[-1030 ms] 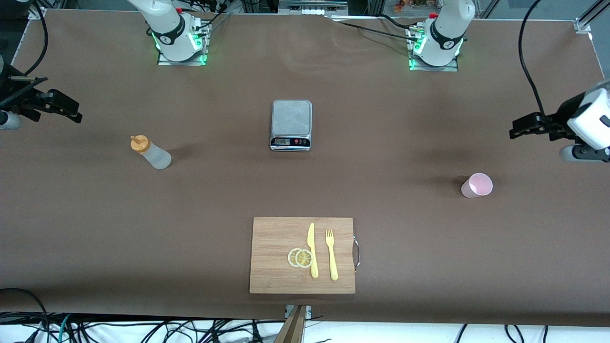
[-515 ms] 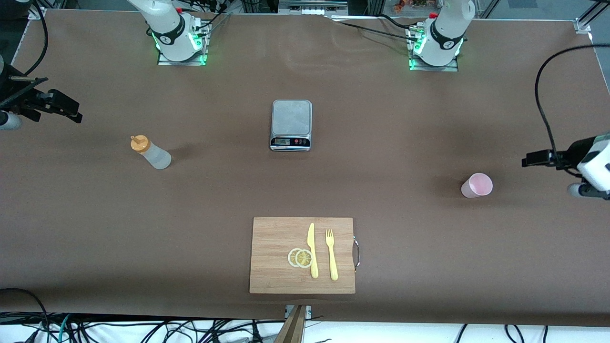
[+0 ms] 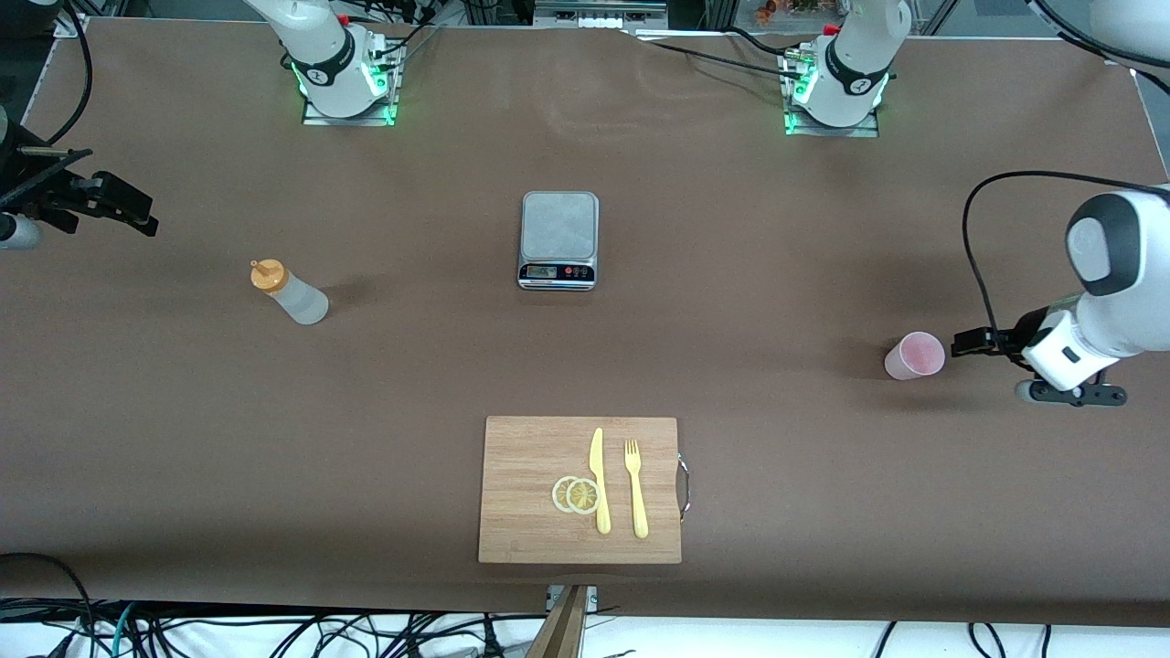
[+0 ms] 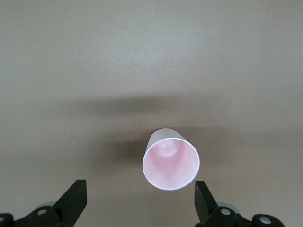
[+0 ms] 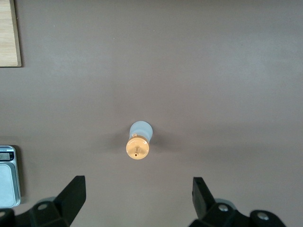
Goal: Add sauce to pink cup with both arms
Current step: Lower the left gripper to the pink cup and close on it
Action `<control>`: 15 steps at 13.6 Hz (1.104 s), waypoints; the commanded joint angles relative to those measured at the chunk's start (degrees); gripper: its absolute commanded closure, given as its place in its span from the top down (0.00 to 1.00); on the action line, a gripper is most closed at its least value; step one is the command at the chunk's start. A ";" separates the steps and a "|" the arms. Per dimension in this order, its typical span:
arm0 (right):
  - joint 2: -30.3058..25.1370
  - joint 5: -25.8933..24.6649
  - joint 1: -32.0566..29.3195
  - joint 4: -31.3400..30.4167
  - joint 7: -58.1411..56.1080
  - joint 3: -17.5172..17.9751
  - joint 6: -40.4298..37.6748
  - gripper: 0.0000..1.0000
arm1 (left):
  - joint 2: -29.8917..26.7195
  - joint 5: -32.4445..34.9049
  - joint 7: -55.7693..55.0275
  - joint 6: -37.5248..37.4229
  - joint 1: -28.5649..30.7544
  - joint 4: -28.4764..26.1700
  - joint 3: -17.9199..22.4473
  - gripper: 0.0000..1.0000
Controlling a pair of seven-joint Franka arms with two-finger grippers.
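Simply round-rimmed, smooth pink cup (image 4: 171,163)

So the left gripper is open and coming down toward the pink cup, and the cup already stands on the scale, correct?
Not quite. The left gripper is open and coming down toward the pink cup, but the cup stands on the bare table, apart from the scale. The front view shows this.

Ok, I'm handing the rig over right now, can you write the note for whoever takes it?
Left claw: open, still coming down toward the cup, lined up on it but not gripping.
Right claw: open, waiting at its end of the table, holding nothing.
Sauce: upright on the table, untouched, toward the right arm's end.
Cup: upright, looks empty, toward the left arm's end.
Done: nothing yet, left arm's approach to the cup is still under way.
Left: grip the cup, pick up the sauce, squeeze sauce into the cup.
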 commanded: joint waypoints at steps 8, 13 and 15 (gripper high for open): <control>-0.33 -0.45 -0.18 -0.03 0.61 0.12 -0.27 1.00 | 5.12 1.03 3.77 7.58 0.10 -2.71 0.73 0.95; -0.33 -0.45 -0.18 -0.03 0.61 0.12 -0.35 1.00 | 5.91 1.03 3.77 7.85 -0.34 -3.33 0.73 0.80; -0.33 -0.45 -0.18 -0.03 0.61 0.12 -0.35 1.00 | 5.91 1.03 3.69 7.76 -0.61 -3.33 0.73 0.56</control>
